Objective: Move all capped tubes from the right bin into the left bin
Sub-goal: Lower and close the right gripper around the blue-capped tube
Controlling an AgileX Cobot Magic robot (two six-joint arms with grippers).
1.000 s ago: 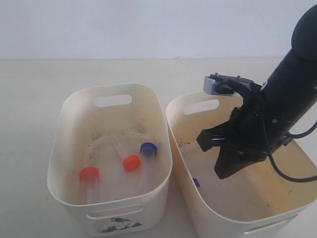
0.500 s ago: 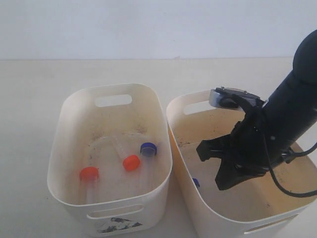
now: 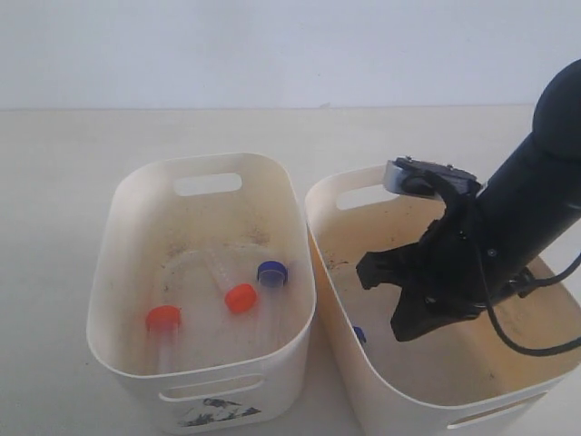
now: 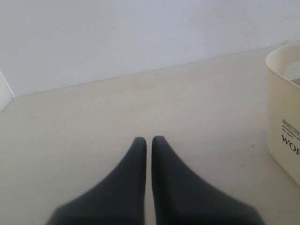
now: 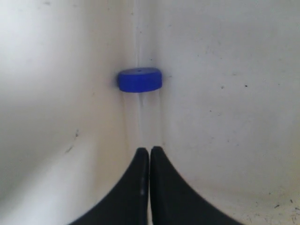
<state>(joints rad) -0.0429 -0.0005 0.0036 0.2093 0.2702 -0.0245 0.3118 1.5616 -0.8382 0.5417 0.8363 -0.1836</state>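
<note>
Right arm (image 3: 545, 182) is showing as a thick matte black tube, rounding off into a bulbous upper end. A silver-grey camera housing (image 3: 406, 176) with rounded corners and a dark face is sitting on a black bracket. Just below the camera housing, the right gripper (image 3: 404, 331) body is looking black, angular and blocky, with a stubby bracket jutting out sideways. A thin black cable (image 3: 531, 351) is looping well below the camera housing. In the wrist views the right gripper and the left gripper (image 4: 148, 139) are each showing two smooth matte black fingers (image 5: 136, 187), broad at the base and tapering to rounded tips, with no markings showing.
</note>
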